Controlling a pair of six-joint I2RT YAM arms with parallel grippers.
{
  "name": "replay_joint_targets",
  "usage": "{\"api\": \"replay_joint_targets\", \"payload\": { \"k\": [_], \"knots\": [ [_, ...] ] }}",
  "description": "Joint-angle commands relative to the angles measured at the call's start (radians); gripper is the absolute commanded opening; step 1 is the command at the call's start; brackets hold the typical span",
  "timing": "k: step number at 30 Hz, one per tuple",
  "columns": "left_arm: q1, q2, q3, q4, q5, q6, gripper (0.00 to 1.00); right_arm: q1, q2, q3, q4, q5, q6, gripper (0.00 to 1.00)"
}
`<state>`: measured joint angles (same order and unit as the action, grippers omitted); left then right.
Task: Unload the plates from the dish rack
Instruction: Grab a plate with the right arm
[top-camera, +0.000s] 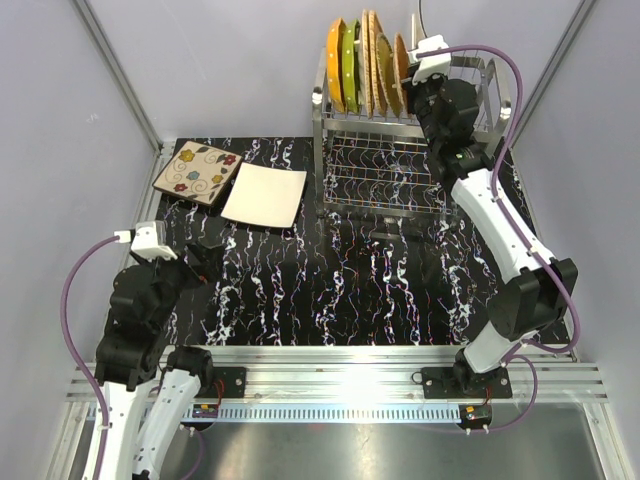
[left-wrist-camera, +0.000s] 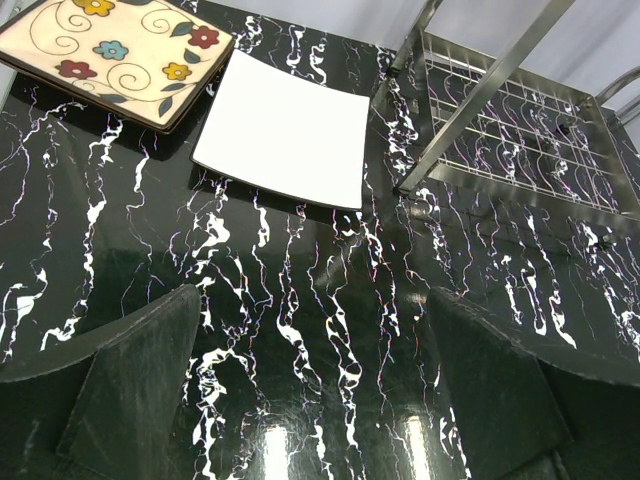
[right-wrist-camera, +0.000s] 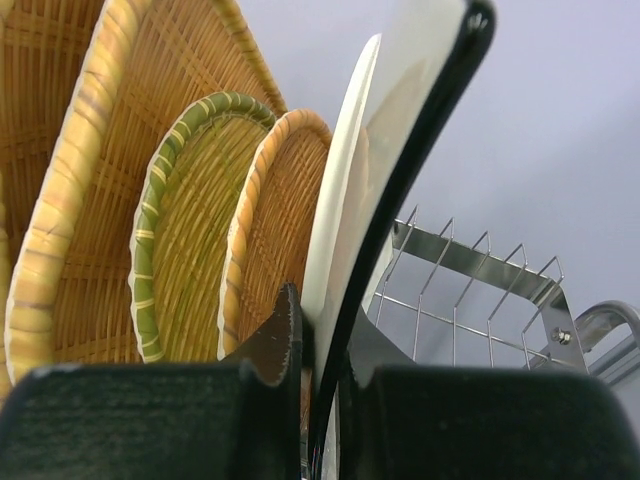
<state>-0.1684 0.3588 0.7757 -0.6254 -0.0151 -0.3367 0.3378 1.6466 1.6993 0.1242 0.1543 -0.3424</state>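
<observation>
The dish rack (top-camera: 400, 150) stands at the back right with several plates upright in its top tier: an orange one (top-camera: 335, 65), a green one (top-camera: 350, 62) and wicker ones (top-camera: 378, 60). My right gripper (top-camera: 418, 82) is at the right end of that row. In the right wrist view it (right-wrist-camera: 325, 340) is shut on the lower edge of a white, dark-backed plate (right-wrist-camera: 400, 150), next to the wicker plates (right-wrist-camera: 270, 210). A floral square plate (top-camera: 197, 172) and a white square plate (top-camera: 264, 194) lie flat on the table. My left gripper (top-camera: 200, 262) hovers open and empty.
The marbled black table (top-camera: 340, 290) runs between the arm bases and the rack. The rack's lower tier (left-wrist-camera: 520, 130) holds nothing I can see. Grey walls close in at the back and both sides. The two flat plates (left-wrist-camera: 285, 130) lie ahead of my left gripper (left-wrist-camera: 312, 330).
</observation>
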Motion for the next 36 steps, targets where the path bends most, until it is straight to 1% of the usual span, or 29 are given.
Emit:
{"api": "replay_joint_targets", "payload": {
  "k": [1,7,8,12,15,19,23,36],
  "knots": [
    [0.003,0.02,-0.003,0.07,0.009,0.005,0.99,0.004,-0.045,0.002,0.08,-0.096,-0.044,0.0],
    [0.001,0.031,-0.001,0.084,0.009,0.001,0.99,0.003,-0.064,0.042,0.091,-0.104,-0.018,0.0],
    [0.001,0.032,-0.003,0.087,0.032,-0.001,0.99,0.004,-0.065,0.055,0.086,-0.104,-0.007,0.0],
    [0.001,0.037,-0.001,0.098,0.04,-0.005,0.99,0.004,-0.062,0.129,0.039,-0.093,0.068,0.0],
    [0.001,0.04,-0.001,0.104,0.041,-0.008,0.99,0.004,-0.051,0.19,-0.014,-0.079,0.161,0.0],
    [0.003,0.04,0.002,0.102,0.043,-0.008,0.99,0.004,-0.039,0.266,-0.066,-0.071,0.229,0.0],
    [0.001,0.039,0.005,0.102,0.043,-0.01,0.99,0.004,-0.034,0.298,-0.074,-0.071,0.24,0.0],
    [0.001,0.042,0.014,0.115,0.063,-0.021,0.99,0.004,-0.042,0.381,-0.069,-0.071,0.203,0.0]
  ]
}}
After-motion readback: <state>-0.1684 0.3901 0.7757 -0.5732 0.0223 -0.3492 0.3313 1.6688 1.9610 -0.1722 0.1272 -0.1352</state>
